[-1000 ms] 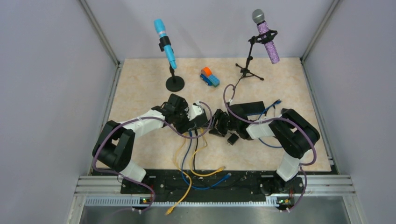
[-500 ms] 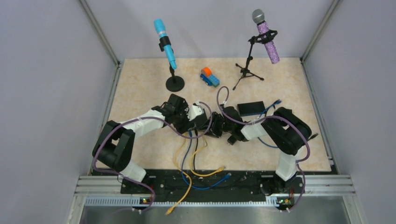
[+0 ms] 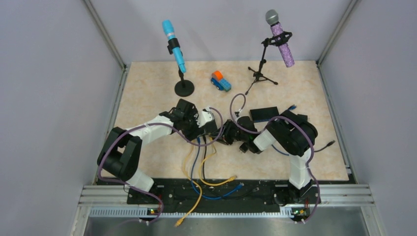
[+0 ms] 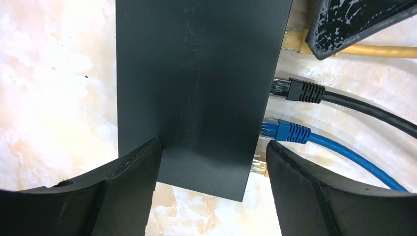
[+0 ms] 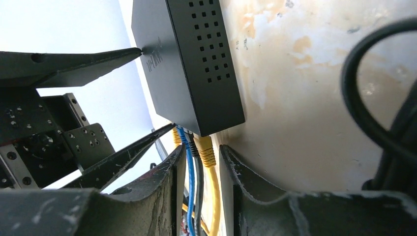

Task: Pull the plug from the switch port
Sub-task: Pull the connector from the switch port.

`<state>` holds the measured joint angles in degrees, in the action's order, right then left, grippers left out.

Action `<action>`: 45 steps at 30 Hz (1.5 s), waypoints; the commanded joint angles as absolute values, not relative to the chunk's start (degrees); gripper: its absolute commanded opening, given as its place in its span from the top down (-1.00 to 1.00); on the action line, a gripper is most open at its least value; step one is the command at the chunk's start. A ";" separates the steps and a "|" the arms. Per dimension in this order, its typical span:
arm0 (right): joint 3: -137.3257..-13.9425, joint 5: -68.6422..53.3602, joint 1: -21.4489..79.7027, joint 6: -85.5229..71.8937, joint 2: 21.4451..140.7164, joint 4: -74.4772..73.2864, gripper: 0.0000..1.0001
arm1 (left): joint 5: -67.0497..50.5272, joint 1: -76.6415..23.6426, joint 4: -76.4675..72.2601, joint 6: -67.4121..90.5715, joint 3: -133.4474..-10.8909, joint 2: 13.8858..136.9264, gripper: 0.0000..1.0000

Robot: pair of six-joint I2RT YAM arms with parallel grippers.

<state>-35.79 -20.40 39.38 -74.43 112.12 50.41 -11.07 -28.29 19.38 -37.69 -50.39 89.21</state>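
Reaching farther left than a second ago with right gripper (image 5: 200, 150), narrowing around yellow plug (image 5: 206, 146), not showing whether clamping; straddling switch (image 4: 196, 88) with left gripper (image 4: 212, 145), holding it parted.

We see a beige marbled tabletop (image 3: 147, 93) closed in by plain grey walls (image 3: 49, 98), and toward its far edge stands a light blue microphone (image 3: 173, 44), tilted in a clip on a round black base (image 3: 184, 89). Off to the right, a glittery purple microphone with a grey mesh head (image 3: 281, 40) leans on a black tripod stand (image 3: 260, 73). Between the two stands sits a small orange and blue toy truck (image 3: 221, 81), and a flat black rectangular box (image 3: 264, 114) lies nearer to us.
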 commanded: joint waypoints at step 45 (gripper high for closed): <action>-38.62 -18.12 39.91 -72.43 116.22 50.18 0.58 | -12.97 -28.25 23.62 -38.01 -51.94 90.99 -0.51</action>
<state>-38.30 -19.75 39.38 -73.95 114.74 52.53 -11.11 -28.29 20.64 -38.54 -51.07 89.52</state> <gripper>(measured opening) 0.243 0.762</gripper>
